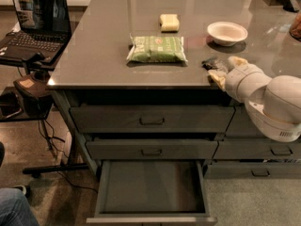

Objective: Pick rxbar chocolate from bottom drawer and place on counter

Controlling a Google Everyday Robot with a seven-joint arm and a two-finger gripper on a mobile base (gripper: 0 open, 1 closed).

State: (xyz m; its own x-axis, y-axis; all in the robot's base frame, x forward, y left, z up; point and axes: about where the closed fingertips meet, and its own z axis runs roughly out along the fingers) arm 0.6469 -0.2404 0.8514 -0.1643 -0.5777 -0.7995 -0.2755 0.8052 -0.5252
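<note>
Showing as small dark wrapper on counter (103, 46), rxbar chocolate (212, 63) at gripper (225, 68).

mottled brown floor (61, 199), small side stand (29, 89) at left with open laptop (40, 20), cables (47, 135) trailing beneath

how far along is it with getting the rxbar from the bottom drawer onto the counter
Mostly done, it seems. The bottom drawer stands open with only bare floor showing, and the rxbar chocolate is up on the counter near its right front edge. In hand: the gripper sits right at the bar; it has let go of it. Left: backing the arm away.
</note>
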